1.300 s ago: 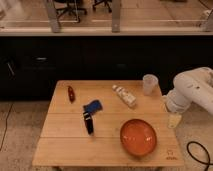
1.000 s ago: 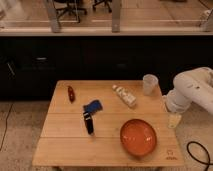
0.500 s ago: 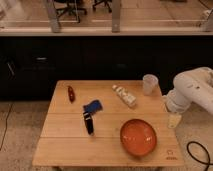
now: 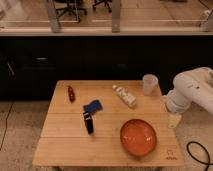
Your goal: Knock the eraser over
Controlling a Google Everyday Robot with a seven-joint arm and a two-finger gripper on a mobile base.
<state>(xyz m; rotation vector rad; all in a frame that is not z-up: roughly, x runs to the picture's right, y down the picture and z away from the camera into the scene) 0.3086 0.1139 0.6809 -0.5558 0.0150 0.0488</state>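
The eraser (image 4: 88, 122) stands on the bench (image 4: 65, 150), left of the orange bowl (image 4: 137, 137); the pincer (image 4: 174, 120) hangs right of that bowl; whether it is spread cannot be told.

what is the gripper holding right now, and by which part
Nothing, as far as shows. The gripper hangs past the edge of the table near the orange bowl; the eraser stands on the table, well away from it.
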